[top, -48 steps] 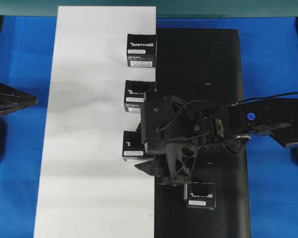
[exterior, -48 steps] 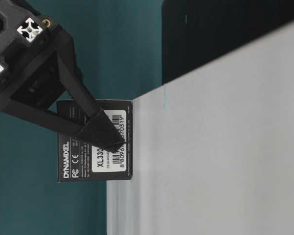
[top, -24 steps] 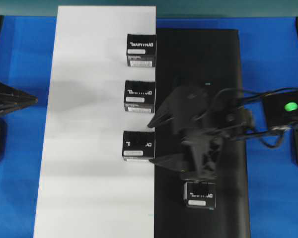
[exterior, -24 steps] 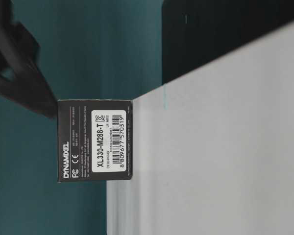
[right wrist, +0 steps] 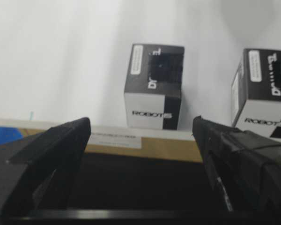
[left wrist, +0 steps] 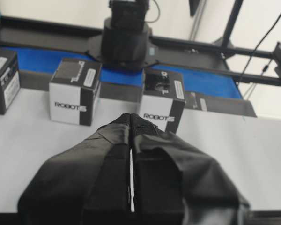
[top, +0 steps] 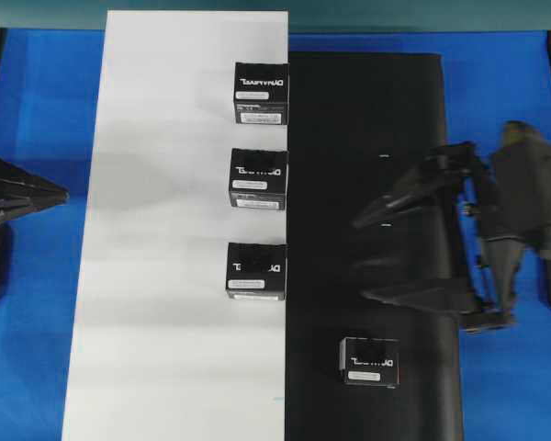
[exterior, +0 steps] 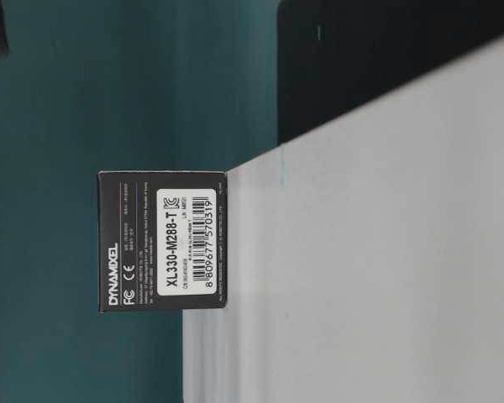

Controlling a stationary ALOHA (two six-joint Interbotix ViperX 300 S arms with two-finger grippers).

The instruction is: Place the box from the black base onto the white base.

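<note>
Remaining on the black base (top: 376,138), nearest in the overhead view, one box (top: 368,359) awaits transfer. Right gripper (top: 386,253) hovers beyond it, fingers spread, empty. Three boxes already stand on the white base (top: 165,276); left gripper (left wrist: 131,119) pressed together.

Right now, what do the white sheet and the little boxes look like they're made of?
White base: likely paper or thin card, matte, lying flat without glare. Boxes, e.g. the one left on the black base: printed cardboard by their look, sharp folded edges, stuck-on label.
</note>
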